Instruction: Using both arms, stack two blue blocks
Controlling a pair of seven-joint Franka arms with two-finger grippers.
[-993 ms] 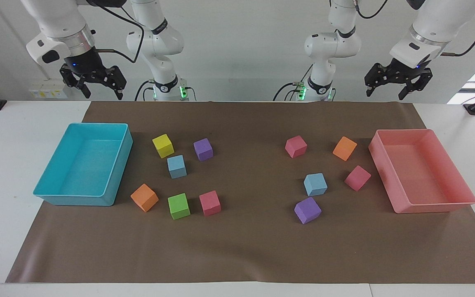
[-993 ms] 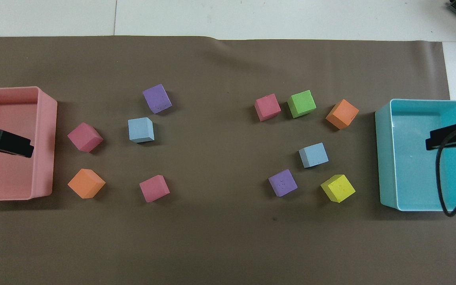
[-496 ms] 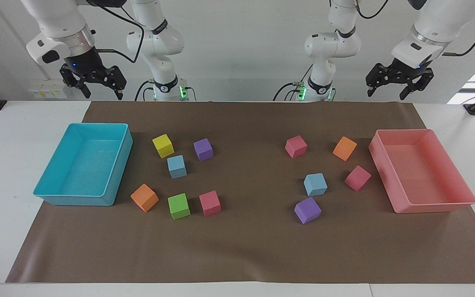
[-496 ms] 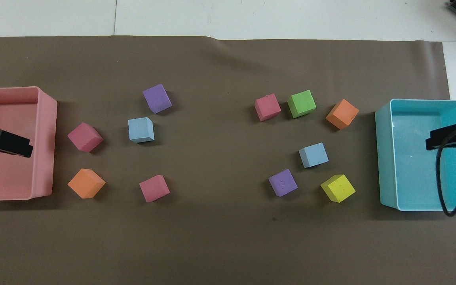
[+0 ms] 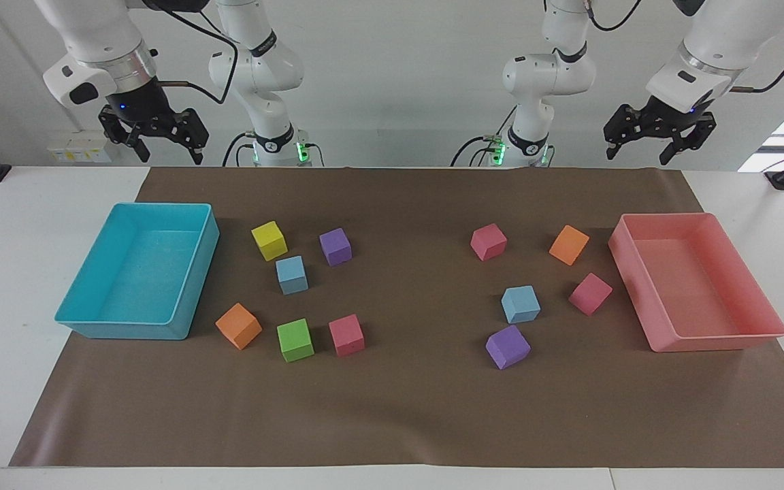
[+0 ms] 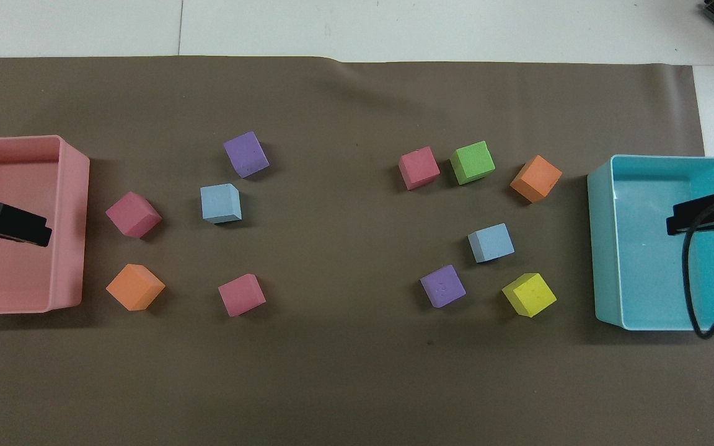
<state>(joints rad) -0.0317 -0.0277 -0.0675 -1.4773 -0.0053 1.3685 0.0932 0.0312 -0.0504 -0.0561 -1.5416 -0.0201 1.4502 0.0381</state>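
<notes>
1. Overhead, we see the left claw (image 5: 657, 141) raised over the pink tray (image 5: 712, 340), fingers spread and holding nothing.
2. Likewise the right claw (image 5: 154, 139) hangs spread over the cyan tray (image 5: 120, 330).
3. Both blue blocks rest apart on the surface: one (image 5: 520, 304) near the pink tray, the other (image 5: 292, 275) near the cyan.

Very little differs. The left tool (image 5: 659, 138), jaws spread and carrying nothing, hangs at the same height as a second ago over the worktop's edge by the pink tray (image 5: 770, 299) end. The right tool (image 5: 154, 136), also spread and bare, has stayed at the same height near the cyan tray (image 5: 198, 279).
</notes>
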